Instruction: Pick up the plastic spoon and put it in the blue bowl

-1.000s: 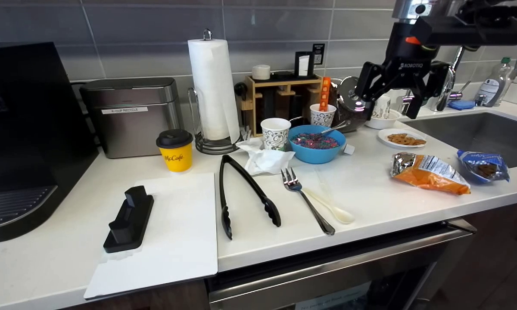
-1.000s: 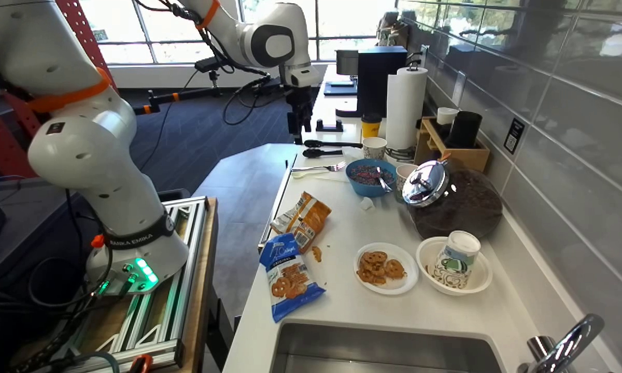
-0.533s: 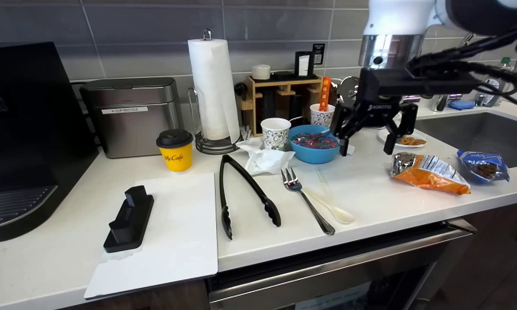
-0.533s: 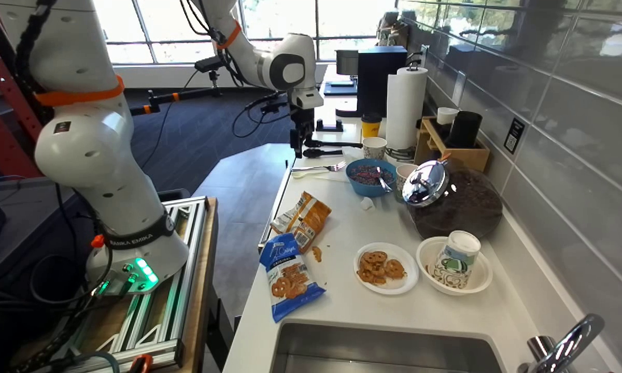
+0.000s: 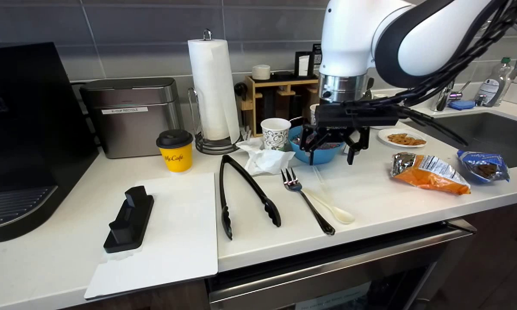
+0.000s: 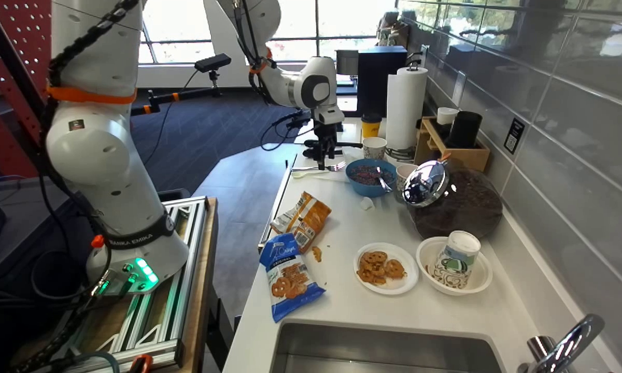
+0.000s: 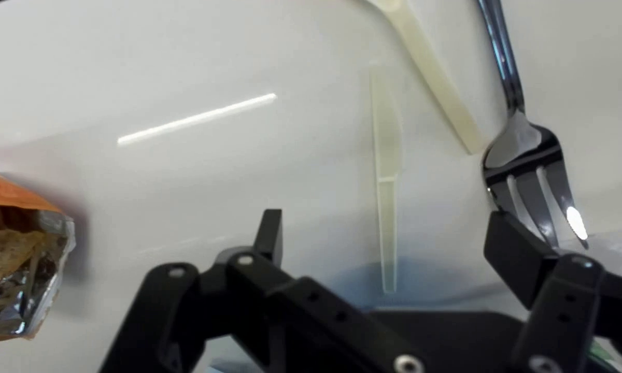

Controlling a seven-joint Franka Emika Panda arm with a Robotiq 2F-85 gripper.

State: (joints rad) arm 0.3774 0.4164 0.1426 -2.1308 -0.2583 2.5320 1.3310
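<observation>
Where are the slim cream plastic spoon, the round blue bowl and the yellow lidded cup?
Slim cream plastic spoon (image 7: pixel 436 77): wrist view, on its handle.
Round blue bowl (image 6: pixel 368 191): in an exterior view, on its outer wall.
Yellow lidded cup (image 5: pixel 175 157): in an exterior view, on its body.

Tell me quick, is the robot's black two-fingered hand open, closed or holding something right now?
Hand: open, holding nothing; the slim whitish plastic spoon lies on the white countertop.

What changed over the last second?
In an exterior view, the still-open gripper moved left and down the picture and now partly hides the blue bowl. Nothing taken hold of or let go. The plastic spoon, blue bowl and orange packet stayed put.
</observation>
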